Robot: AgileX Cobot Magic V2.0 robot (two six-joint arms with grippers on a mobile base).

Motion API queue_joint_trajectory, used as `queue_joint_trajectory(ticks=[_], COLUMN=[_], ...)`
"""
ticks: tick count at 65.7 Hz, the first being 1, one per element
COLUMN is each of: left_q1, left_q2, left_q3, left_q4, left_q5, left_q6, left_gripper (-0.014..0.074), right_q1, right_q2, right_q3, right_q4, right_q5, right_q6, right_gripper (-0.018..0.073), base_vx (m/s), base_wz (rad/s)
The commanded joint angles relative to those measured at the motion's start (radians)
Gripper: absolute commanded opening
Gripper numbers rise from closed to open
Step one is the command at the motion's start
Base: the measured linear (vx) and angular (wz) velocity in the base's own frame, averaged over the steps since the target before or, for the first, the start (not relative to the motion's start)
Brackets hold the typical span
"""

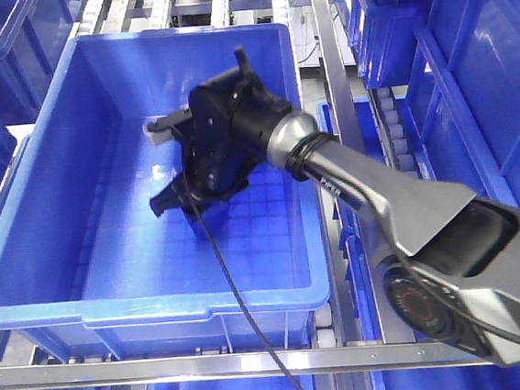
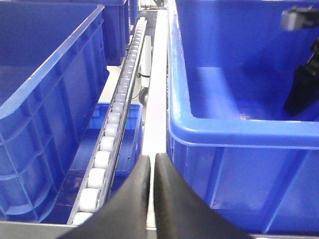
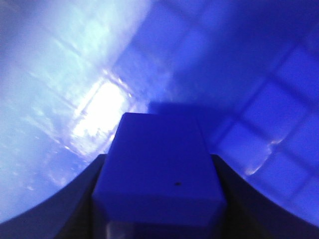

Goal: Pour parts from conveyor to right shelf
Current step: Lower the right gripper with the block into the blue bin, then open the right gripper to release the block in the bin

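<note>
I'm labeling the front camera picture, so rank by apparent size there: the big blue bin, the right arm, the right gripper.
1. Big blue bin, largest.
2. Right arm, though nearness to the camera inflates it.
3. Right gripper, smallest.

A: What sort of place is shown?

B: An industrial storage or parts-handling area, such as a warehouse or factory line.

A: Which features indicate this?

B: A large blue plastic bin (image 1: 83,267) with a grid-patterned floor sits on a steel-railed shelf (image 1: 336,105). White roller tracks (image 2: 112,129) run between the rails, visible toward 12 o'clock in the front view and beside the bin in the left wrist view.

A: Anything further?

B: More blue bins (image 1: 469,73) of the same type stand at 2 o'clock and at 10 o'clock, stacked in tiers. A grey robot arm (image 1: 400,209) reaches in from 4 o'clock.
</note>
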Motion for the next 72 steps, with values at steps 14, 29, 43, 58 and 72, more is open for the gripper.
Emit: queue_joint_trajectory(ticks=[14, 29, 43, 58, 72], left_q1=[-0.005, -0.005, -0.005, -0.005, -0.005], left_q2=[-0.011, -0.011, -0.011, -0.011, -0.011], left_q3=[-0.019, -0.019, -0.019, -0.019, -0.019], left_q4=[-0.008, -0.008, -0.008, -0.008, -0.008], left_q5=[-0.079, -0.079, -0.079, -0.079, -0.079], left_q6=[-0.008, -0.008, -0.008, -0.008, -0.008], left_gripper=[-0.0006, -0.0006, -0.0006, -0.0006, -0.0006], right_q1=[-0.009, -0.02, -0.02, -0.016, 0.007], right_q2=[-0.055, -0.055, -0.055, -0.091, -0.168], right_q3=[-0.036, -0.036, -0.036, -0.036, -0.036], right_q4=[-0.006, 0.013, 0.012, 0.013, -0.035], right_q5=[-0.014, 0.0, -0.02, -0.029, -0.11], right_q6=[0.003, 0.004, 0.004, 0.005, 0.01], right_gripper=[0.0027, 0.0293, 0.0617, 0.0604, 0.0501], base_vx=[0.0, 0.0, 0.0, 0.0, 0.0], base_wz=[0.0, 0.0, 0.0, 0.0, 0.0])
